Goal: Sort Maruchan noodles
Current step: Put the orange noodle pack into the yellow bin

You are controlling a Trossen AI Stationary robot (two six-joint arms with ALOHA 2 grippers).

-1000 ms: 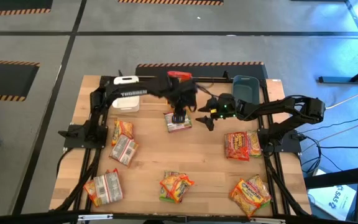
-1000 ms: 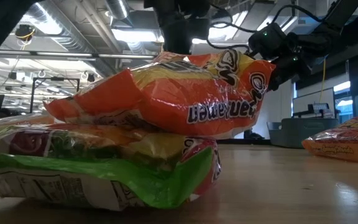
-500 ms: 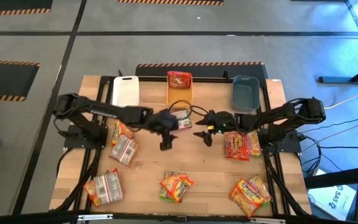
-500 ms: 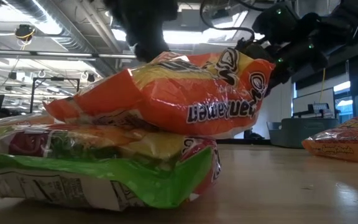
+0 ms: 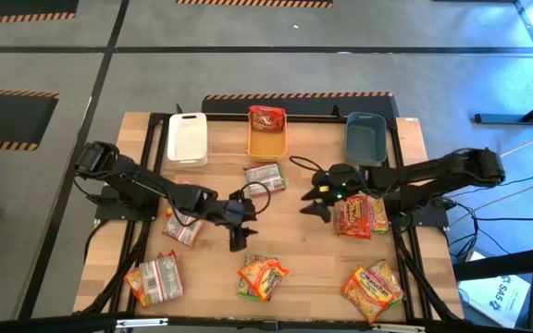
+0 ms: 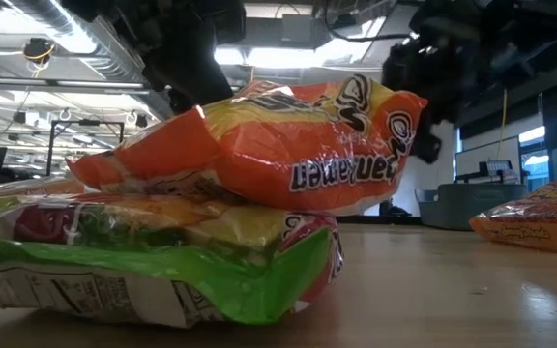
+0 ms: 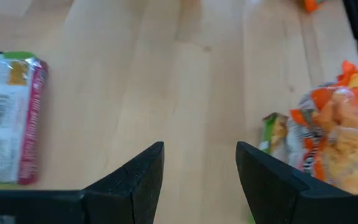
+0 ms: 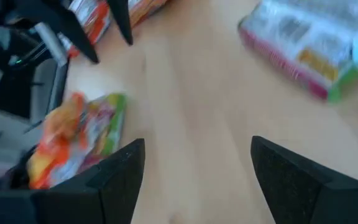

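While my left gripper (image 5: 239, 242) hangs parted and empty over bare wood near the tabletop's middle, an orange packet pile (image 5: 262, 277) lies just beyond it toward the near edge. My right gripper (image 5: 316, 198) hovers right of centre, fingers spread wide, holding nothing, with a red-and-orange packet pair (image 5: 361, 215) just beside it. Between both grippers and the far edge rests a packet lying silvery side up (image 5: 265, 178), in front of the orange bin (image 5: 267, 143), which already holds a red packet (image 5: 267, 118). A white bin (image 5: 187, 139) and a grey-blue bin (image 5: 365, 139) flank it. More packets lie by the left edge (image 5: 181, 225), the near left corner (image 5: 155, 277) and the near right corner (image 5: 373, 288).
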